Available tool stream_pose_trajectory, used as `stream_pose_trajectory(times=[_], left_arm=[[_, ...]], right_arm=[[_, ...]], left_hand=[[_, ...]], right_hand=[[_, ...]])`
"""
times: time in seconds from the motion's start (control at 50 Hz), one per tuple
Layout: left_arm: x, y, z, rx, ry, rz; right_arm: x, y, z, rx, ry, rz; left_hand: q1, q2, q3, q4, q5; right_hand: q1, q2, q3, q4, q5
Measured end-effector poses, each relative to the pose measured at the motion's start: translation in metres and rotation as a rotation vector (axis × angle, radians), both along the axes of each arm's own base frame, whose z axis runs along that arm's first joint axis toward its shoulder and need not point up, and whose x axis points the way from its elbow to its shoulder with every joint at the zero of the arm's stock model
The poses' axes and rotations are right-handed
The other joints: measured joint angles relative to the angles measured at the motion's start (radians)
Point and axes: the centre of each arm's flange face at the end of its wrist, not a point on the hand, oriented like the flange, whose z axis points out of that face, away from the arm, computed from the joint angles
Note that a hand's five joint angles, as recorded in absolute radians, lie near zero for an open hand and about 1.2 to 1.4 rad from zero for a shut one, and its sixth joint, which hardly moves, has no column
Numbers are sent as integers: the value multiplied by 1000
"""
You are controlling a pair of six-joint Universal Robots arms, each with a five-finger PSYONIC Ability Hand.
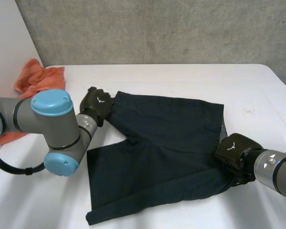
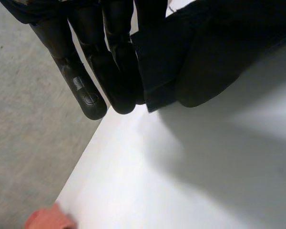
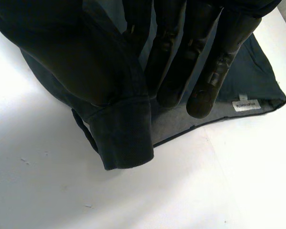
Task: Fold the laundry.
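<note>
The left hand (image 1: 96,102) pinches a leg hem of the dark shorts (image 1: 167,143) between straight fingers (image 2: 109,67) and thumb, at the far left corner. The right hand (image 1: 234,151) grips the waistband's near end, fingers (image 3: 200,47) straight inside, cloth folded over the thumb. The shorts lie flat on the white table (image 1: 181,78), long axis left to right, legs pointing left, waistband and label (image 3: 245,105) right. An orange cloth (image 1: 35,78) lies far left.

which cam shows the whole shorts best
Head view: the dark shorts lie spread, nearly all visible. Left wrist view gives one corner pinched by the left hand; right wrist view, an edge held by the right hand, plus a white label.
</note>
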Motion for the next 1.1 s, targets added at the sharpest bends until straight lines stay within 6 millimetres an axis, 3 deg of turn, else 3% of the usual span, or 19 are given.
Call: stream_pose_trajectory(times=[0.14,0.18,0.24,0.28,0.34,0.48,0.52,0.58,0.64,0.66,0.76,0.86,0.98,1.1], left_arm=[[5,7,-8,-15,-114,23],[4,8,-10,-17,-133,19],[3,9,-11,-18,-137,16],[3,10,-9,-18,-127,20],[5,12,7,-30,-76,44],[17,33,59,-41,128,96],[23,46,75,-27,202,102],[29,72,82,46,254,89],[33,101,80,160,265,60],[33,101,80,160,265,60],[42,151,62,446,234,31],[50,173,51,637,216,52],[55,180,45,725,212,80],[54,164,31,719,224,110]], right_arm=[[0,-1,-1,6,-13,-12],[1,-2,-1,5,-18,-17],[1,-3,-1,0,-28,-23],[1,-4,0,-5,-38,-30],[2,-7,1,-16,-61,-45],[4,-15,5,-37,-129,-90],[5,-18,7,-42,-160,-111],[5,-23,8,-44,-195,-138],[5,-28,8,-43,-226,-163],[5,-28,8,-43,-226,-163],[5,-32,6,-39,-239,-176],[5,-32,5,-38,-235,-175],[5,-32,5,-39,-232,-173],[5,-31,4,-37,-231,-171]], left_hand=[[0,0,0,0,0],[-201,-233,-226,-235,-197],[-246,-278,-269,-281,-239],[-768,-804,-782,-802,-758],[-855,-925,-919,-932,-896],[-855,-929,-924,-938,-898],[-813,-890,-885,-896,-852],[-774,-849,-844,-853,-807],[-773,-839,-833,-841,-794],[-773,-839,-833,-841,-794],[-773,-829,-826,-835,-783],[-773,-825,-826,-827,-783],[-773,-825,-826,-827,-783],[-765,-819,-819,-823,-778]], right_hand=[[0,0,0,0,0],[0,0,0,0,0],[0,0,0,0,0],[0,0,0,0,0],[0,0,0,0,0],[0,0,0,0,0],[0,0,0,0,0],[0,0,0,0,0],[0,0,0,0,0],[0,0,0,0,0],[0,0,0,0,0],[0,0,0,0,0],[0,0,0,0,0],[0,0,0,0,0]])
